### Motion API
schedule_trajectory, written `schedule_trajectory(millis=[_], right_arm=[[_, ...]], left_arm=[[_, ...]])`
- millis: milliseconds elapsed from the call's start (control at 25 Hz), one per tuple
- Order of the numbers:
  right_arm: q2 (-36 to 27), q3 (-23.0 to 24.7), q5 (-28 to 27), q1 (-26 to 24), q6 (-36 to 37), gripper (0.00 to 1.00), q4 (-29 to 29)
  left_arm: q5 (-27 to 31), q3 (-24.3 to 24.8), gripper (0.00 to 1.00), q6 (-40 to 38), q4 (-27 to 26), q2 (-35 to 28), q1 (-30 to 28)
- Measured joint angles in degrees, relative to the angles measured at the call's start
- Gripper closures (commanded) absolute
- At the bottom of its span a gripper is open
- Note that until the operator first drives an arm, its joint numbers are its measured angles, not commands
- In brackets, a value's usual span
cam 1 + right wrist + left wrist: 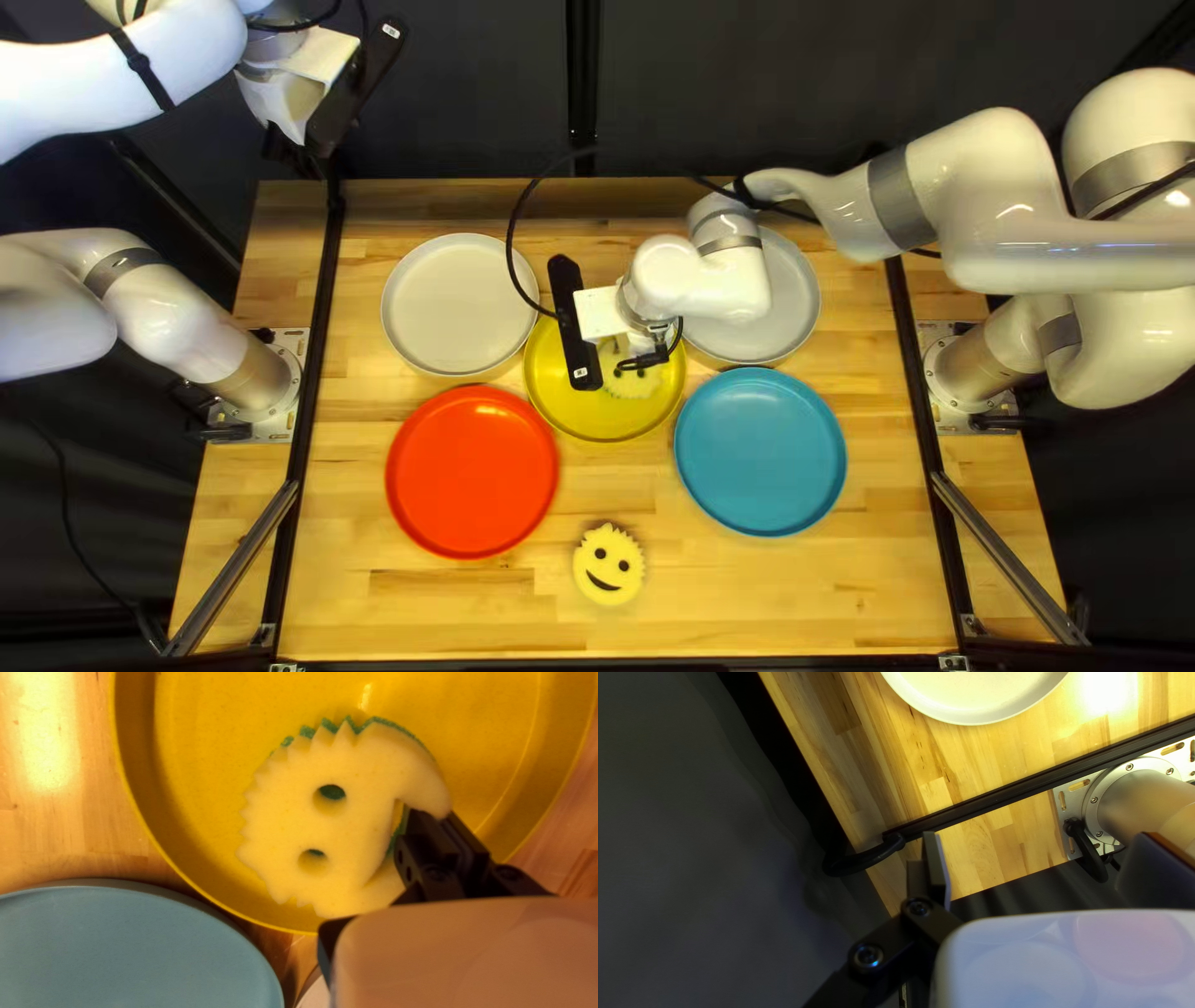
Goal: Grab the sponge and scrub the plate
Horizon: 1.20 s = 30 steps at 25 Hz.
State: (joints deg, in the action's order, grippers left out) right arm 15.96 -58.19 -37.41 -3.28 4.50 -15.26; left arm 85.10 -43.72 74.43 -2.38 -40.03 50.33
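yellow smiley sponge (361, 821), green side down inside the yellow plate (193, 796), looks pinched at its mouth edge by my right gripper (431, 819). scrubbing seems in hand; next, light pressure and sweeps, near to far.

A red plate (471, 473), blue plate (759, 451), white plate (458, 305), grey plate (791, 299) and smiling sponge (609, 568) lie flat.
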Motion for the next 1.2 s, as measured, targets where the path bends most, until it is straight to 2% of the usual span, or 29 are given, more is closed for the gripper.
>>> schedule_trajectory(millis=[480, 760, 1040, 1200], right_arm=[[-0.34, 2.26, 5.67, -4.55, 2.46, 1.00, -5.24], [-0.72, 3.43, 5.74, -1.02, 2.91, 1.00, -4.98], [0.05, 2.04, 2.91, 2.71, 4.56, 1.00, -3.39], [0.87, 1.01, 2.02, 3.04, 5.71, 1.00, -2.94]], left_arm=[[0.00, 0.00, 0.00, 0.00, 0.00, 0.00, 0.00], [0.00, 0.00, 0.00, 0.00, 0.00, 0.00, 0.00], [0.00, 0.00, 0.00, 0.00, 0.00, 0.00, 0.00], [0.00, 0.00, 0.00, 0.00, 0.00, 0.00, 0.00]])
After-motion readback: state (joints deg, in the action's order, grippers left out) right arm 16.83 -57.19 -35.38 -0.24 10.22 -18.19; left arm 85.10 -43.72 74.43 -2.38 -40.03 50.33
